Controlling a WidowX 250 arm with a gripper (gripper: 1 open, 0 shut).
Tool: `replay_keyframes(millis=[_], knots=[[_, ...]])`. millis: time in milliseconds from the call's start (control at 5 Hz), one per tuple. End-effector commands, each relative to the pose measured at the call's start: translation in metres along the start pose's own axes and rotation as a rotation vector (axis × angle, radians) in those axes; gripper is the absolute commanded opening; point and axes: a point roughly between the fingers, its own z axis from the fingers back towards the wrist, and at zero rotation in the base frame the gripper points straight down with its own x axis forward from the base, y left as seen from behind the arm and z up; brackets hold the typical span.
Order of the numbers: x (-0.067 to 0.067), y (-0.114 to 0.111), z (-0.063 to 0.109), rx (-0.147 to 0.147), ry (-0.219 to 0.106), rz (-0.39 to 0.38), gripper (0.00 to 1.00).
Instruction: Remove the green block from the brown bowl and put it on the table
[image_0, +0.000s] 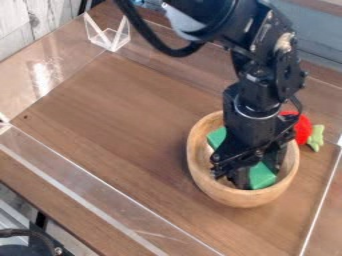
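Bare table (127, 120) leftward — acrylic walls (80, 185) around

Surface notes

Table (107, 120): dark wood-grain, slight sheen. Brown bowl (201, 170): pale matt wood. Green block (267, 173): smooth. Gripper (250, 168): black, matt.

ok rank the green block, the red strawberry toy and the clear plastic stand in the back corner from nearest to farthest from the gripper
Nearest first, in the camera view:
1. green block: in the brown bowl, right at the gripper fingertips.
2. red strawberry toy: on the table just beyond the bowl's right rim.
3. clear plastic stand: far back-left corner, clearly farthest.
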Motion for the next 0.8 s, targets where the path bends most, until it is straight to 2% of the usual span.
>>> replay_keyframes(millis=[0,400,600], knots=[[-0.006,-0.008,0.002,-0.028,0.003,0.011,0.00],[-0.004,-0.005,-0.003,-0.014,0.005,0.051,0.00],[0.006,0.005,-0.001,-0.004,0.014,0.026,0.00]])
